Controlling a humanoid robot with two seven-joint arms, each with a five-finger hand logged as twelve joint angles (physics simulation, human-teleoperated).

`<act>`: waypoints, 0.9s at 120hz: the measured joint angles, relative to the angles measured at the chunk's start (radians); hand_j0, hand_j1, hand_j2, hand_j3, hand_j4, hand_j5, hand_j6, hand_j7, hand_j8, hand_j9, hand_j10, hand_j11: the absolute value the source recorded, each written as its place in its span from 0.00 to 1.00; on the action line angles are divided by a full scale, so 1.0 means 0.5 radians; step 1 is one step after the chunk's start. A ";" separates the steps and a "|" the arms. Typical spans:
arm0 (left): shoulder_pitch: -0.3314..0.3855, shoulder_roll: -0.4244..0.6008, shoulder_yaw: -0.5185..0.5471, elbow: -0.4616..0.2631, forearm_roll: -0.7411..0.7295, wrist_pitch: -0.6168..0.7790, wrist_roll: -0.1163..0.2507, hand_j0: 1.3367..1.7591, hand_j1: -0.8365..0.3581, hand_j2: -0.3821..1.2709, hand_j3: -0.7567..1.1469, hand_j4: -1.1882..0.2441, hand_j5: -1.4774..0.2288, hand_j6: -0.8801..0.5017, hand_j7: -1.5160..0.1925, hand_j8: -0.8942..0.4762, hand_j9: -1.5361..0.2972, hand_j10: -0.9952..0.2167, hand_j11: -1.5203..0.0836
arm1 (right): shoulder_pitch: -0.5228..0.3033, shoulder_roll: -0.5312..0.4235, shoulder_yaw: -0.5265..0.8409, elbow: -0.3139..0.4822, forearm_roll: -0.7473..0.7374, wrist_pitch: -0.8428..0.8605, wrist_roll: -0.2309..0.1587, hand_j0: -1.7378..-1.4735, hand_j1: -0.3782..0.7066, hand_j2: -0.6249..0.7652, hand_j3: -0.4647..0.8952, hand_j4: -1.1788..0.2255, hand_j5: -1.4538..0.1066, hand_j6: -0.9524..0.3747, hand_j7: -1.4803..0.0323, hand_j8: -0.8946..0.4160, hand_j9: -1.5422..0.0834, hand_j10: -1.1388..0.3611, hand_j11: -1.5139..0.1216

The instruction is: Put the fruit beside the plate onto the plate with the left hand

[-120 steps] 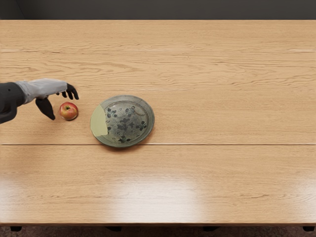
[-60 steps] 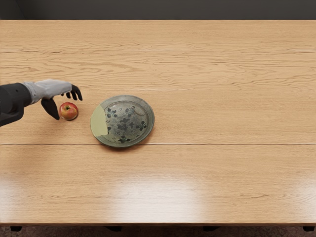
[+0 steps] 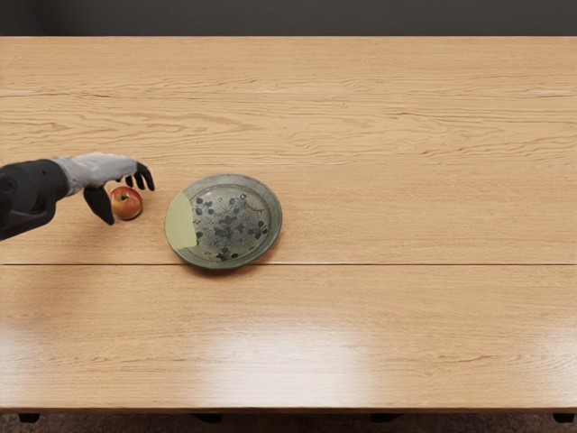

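Likely firm, smooth, roll-prone apple (image 3: 127, 203); best gripped across its middle by left hand (image 3: 114, 179), spread wide, empty.

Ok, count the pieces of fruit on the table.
1: an apple on the table, just left of the plate, by the open left hand. None looks hidden.

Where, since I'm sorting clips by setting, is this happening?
Probably a simulated tabletop workspace rather than a kitchen: a wide wooden table before a dark backdrop, a patterned plate and an apple on it, and the robot's left hand open beside the apple.
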 joint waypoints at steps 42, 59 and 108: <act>0.027 -0.031 0.000 0.049 0.000 0.005 0.000 0.76 0.59 0.28 0.40 0.54 0.55 0.34 0.58 0.35 0.55 0.48 0.62 | -0.001 0.000 0.000 0.000 0.000 0.000 0.000 0.30 0.07 0.44 0.34 0.81 0.90 0.69 0.95 0.66 0.92 0.74 0.90; 0.035 -0.031 0.002 0.053 0.002 0.005 0.000 0.76 0.54 0.29 0.40 0.51 0.52 0.32 0.54 0.33 0.52 0.44 0.58 | 0.000 0.000 0.000 0.000 0.000 0.000 0.000 0.30 0.07 0.44 0.34 0.81 0.90 0.69 0.95 0.66 0.92 0.74 0.90; 0.061 -0.031 0.001 0.052 0.005 0.005 -0.002 0.75 0.49 0.35 0.40 0.37 0.38 0.31 0.39 0.31 0.37 0.29 0.41 | -0.001 0.000 0.000 0.000 0.000 0.000 0.000 0.30 0.07 0.44 0.34 0.81 0.90 0.69 0.95 0.66 0.92 0.74 0.90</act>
